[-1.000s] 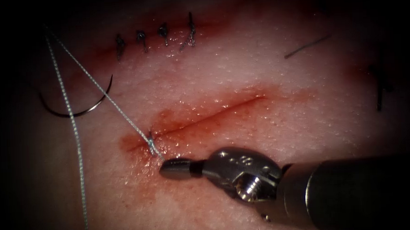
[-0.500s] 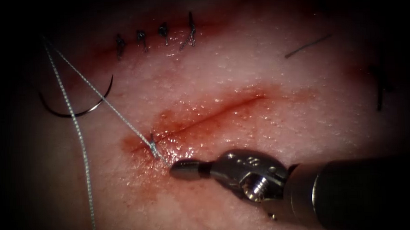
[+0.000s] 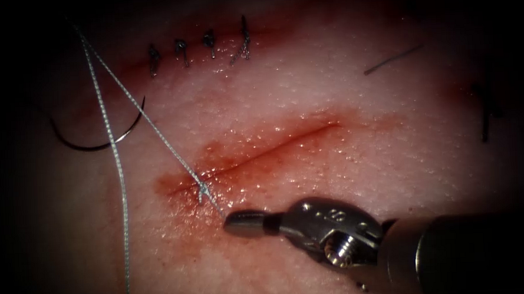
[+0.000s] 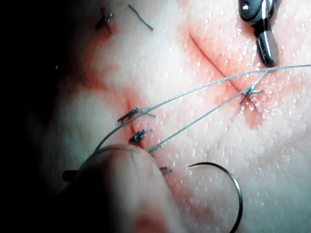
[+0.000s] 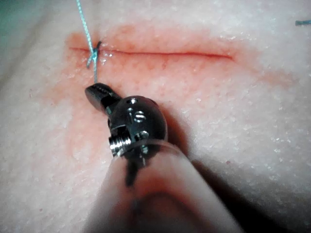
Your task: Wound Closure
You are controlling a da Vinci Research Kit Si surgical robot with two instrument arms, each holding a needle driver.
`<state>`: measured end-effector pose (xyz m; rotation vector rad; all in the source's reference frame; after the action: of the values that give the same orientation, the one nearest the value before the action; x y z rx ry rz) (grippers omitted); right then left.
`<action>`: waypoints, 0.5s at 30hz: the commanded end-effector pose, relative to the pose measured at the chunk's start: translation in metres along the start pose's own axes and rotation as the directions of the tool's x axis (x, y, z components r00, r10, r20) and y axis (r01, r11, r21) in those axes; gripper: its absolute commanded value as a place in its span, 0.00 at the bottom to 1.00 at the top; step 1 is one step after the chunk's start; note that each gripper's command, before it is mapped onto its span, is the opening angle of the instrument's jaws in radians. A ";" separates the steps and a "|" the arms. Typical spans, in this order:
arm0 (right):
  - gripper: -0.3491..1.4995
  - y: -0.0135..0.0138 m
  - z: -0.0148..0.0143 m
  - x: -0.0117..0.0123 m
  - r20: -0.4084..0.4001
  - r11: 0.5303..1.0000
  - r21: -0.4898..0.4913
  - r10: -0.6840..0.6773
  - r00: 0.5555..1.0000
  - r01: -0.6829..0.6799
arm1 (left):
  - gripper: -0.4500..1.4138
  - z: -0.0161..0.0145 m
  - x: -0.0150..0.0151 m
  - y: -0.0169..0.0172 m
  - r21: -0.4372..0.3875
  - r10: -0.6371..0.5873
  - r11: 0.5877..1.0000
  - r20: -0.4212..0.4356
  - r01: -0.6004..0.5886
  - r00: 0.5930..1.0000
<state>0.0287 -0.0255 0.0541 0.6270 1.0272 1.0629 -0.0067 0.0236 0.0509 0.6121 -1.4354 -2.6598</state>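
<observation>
My right tool (image 3: 237, 220) lies just below the left end of the cut (image 3: 274, 145), jaws shut on the short end of the thread. That end runs up to a knot (image 3: 202, 190) on the cut's left end. In the right wrist view the same jaws (image 5: 95, 92) sit under the knot (image 5: 92, 56). From the knot a taut strand of thread (image 3: 136, 108) rises to the upper left, and a second strand (image 3: 118, 171) hangs down. The curved needle (image 3: 88, 146) lies loose on the tissue left of the cut, held by neither tool. Both strands lead to my left tool's blurred shaft (image 4: 121, 194).
An older cut closed with several dark stitches (image 3: 199, 49) lies behind the open one. A cut end of thread (image 3: 394, 58) rests at the far right, beside another dark stitch (image 3: 487, 110). Red fluid stains the tissue (image 3: 348, 220) around the cut.
My right tool has drawn right and slightly down with the thread's short end. The two long strands have swung to the right. The needle has not moved.
</observation>
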 end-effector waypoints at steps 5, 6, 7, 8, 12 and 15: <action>0.84 -0.0005 0.0002 0.0014 -0.041 1.000 0.014 0.009 0.999 -0.009 | 0.00 -0.0008 0.0033 -0.0010 -0.015 -0.025 1.000 -0.089 0.024 0.996; 0.86 -0.0006 0.0000 0.0019 -0.047 1.000 0.016 0.010 0.999 -0.009 | 0.00 -0.0010 0.0038 -0.0013 -0.018 -0.028 1.000 -0.107 0.026 0.994; 0.88 -0.0007 -0.0001 0.0023 -0.051 1.000 0.016 0.004 0.999 -0.003 | 0.00 -0.0014 0.0044 -0.0018 -0.014 -0.043 0.999 -0.131 0.041 0.990; 0.89 -0.0007 -0.0003 0.0027 -0.055 1.000 0.015 -0.021 0.998 0.022 | 0.00 -0.0017 0.0049 -0.0022 -0.016 -0.052 0.999 -0.150 0.051 0.987; 0.83 -0.0008 -0.0014 0.0050 -0.067 0.971 -0.008 -0.241 0.968 0.241 | 0.00 -0.0026 0.0068 -0.0042 -0.020 -0.112 0.994 -0.225 0.110 0.968; 0.75 -0.0006 -0.0018 0.0066 -0.074 0.951 -0.027 -0.309 0.948 0.308 | 0.00 -0.0031 0.0080 -0.0059 -0.022 -0.147 0.989 -0.283 0.147 0.948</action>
<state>0.0277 -0.0193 0.0497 0.3832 1.1430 0.8116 -0.0118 0.0226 0.0409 1.1240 -1.3459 -2.5346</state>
